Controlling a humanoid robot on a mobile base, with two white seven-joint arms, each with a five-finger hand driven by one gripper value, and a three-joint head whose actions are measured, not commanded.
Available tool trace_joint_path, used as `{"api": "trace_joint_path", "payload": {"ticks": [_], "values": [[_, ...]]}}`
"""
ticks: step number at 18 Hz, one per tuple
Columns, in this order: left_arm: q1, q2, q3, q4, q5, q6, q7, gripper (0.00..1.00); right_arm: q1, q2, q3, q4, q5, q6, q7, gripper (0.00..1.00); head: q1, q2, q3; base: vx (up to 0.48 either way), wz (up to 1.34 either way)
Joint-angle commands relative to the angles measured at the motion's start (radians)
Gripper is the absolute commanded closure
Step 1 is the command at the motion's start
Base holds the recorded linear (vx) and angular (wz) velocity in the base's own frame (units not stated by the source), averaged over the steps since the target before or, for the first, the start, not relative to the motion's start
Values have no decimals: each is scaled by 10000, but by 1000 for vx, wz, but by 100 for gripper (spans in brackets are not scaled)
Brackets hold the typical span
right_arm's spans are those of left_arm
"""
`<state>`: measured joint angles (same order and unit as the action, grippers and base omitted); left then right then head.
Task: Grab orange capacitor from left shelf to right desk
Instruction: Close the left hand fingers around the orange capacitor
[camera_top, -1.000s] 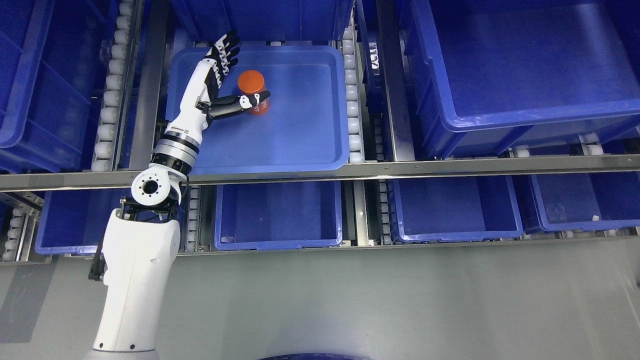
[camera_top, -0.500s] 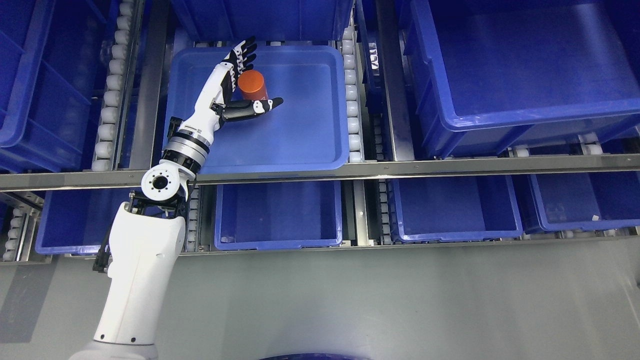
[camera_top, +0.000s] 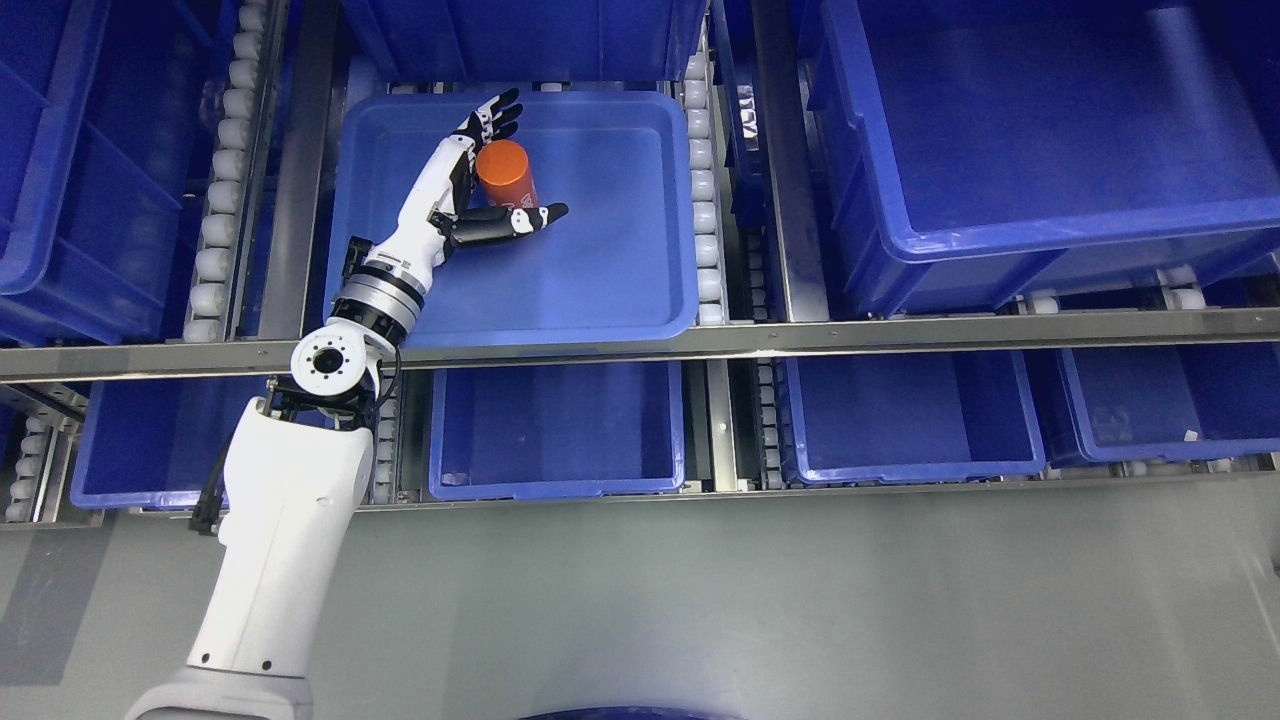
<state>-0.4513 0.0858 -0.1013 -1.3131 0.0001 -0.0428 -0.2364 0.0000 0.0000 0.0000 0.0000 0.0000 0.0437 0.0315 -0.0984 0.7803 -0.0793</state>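
Note:
An orange cylindrical capacitor (camera_top: 504, 172) stands in a shallow blue tray (camera_top: 610, 260) on the upper shelf level, toward the tray's back left. My left hand (camera_top: 505, 165) reaches into the tray from the lower left and is open around the capacitor. Its fingers (camera_top: 495, 112) stretch past the far left side of the capacitor, and the thumb (camera_top: 520, 220) lies in front of it on the near side. The fingers have not closed on it. The right arm does not show.
Deep blue bins (camera_top: 1040, 140) fill the shelf to the right and left (camera_top: 80, 200). Lower bins (camera_top: 560, 430) sit under the steel shelf rail (camera_top: 800, 335). White rollers (camera_top: 706, 200) line the tray's sides. Grey floor (camera_top: 800, 600) lies below.
My left arm has pushed further into the tray and to the right. The hand now brackets the capacitor, with fingers behind it and thumb in front. The capacitor stays in place.

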Motion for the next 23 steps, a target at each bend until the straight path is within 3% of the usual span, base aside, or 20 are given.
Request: {"api": "trace_joint_path", "payload": {"ticks": [1, 12, 18, 23], "values": [[-58, 62, 77, 614, 76, -78, -13, 23, 15, -175, -107, -337, 0, 8, 7, 0, 0, 0, 0, 0, 0], [19, -152, 721, 614, 91, -477, -382, 59, 15, -175, -107, -337, 0, 8, 7, 0, 0, 0, 0, 0, 0], [95, -581, 1319, 614, 137, -1274, -581, 99, 15, -175, -107, -337, 0, 8, 7, 0, 0, 0, 0, 0, 0], [142, -684, 1580, 294, 244, -1367, -673, 100, 15, -175, -107, -337, 0, -7, 7, 0, 0, 0, 0, 0, 0]]}}
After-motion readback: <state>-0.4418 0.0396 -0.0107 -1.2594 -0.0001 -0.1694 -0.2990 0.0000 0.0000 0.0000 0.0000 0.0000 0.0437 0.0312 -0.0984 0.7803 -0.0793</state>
